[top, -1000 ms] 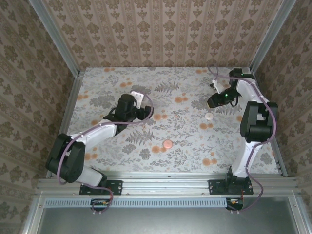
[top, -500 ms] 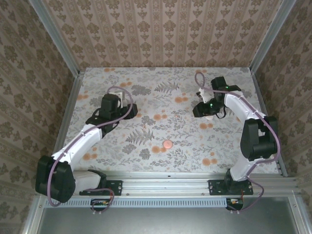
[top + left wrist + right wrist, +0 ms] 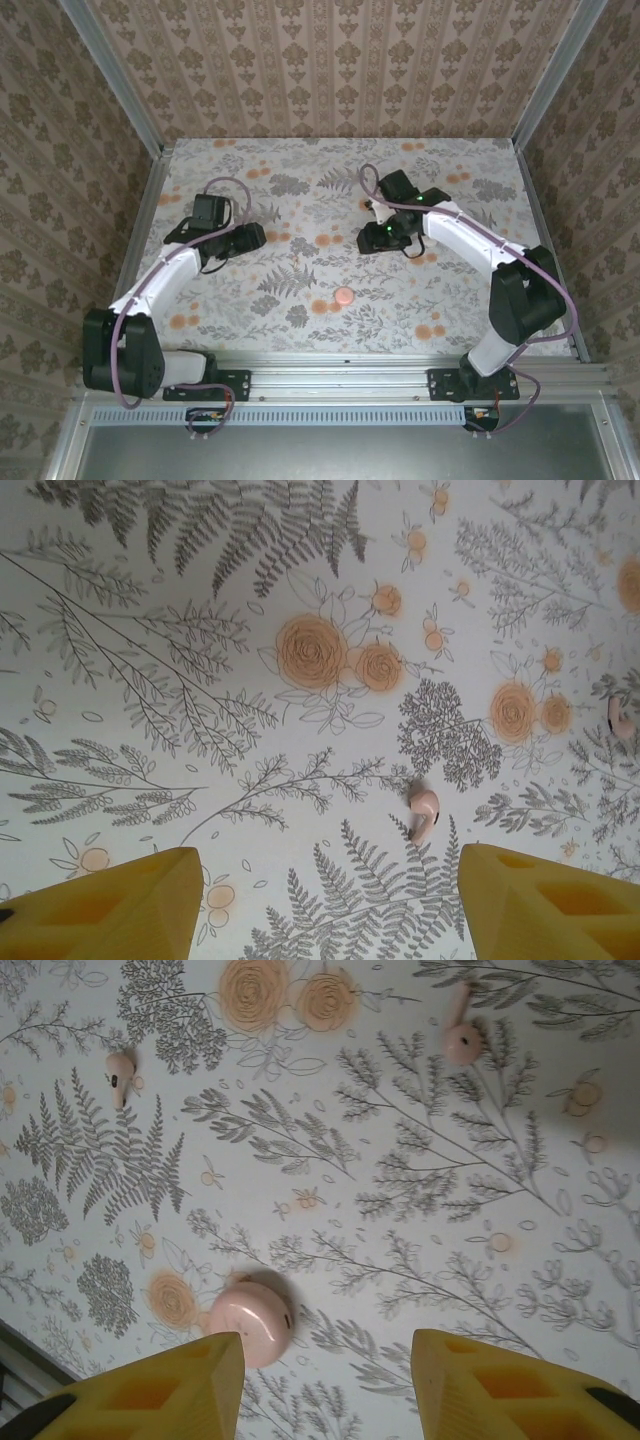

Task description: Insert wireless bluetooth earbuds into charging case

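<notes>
Moved: right arm (image 3: 470, 240) swung inward, nearer charging case (image 3: 250, 1322) | left fingers (image 3: 110, 905) apart, right fingers (image 3: 150, 1390) apart, both empty | earbuds (image 3: 463, 1035) loose on worktop (image 3: 400, 1210), none inserted yet

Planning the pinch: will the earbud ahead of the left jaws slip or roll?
The earbud looks smooth and rounded, so it may slip. Its bulbous head on a short stem suggests it would pivot if nudged. Tiny beside the yellow jaws, it is probably very light.
</notes>
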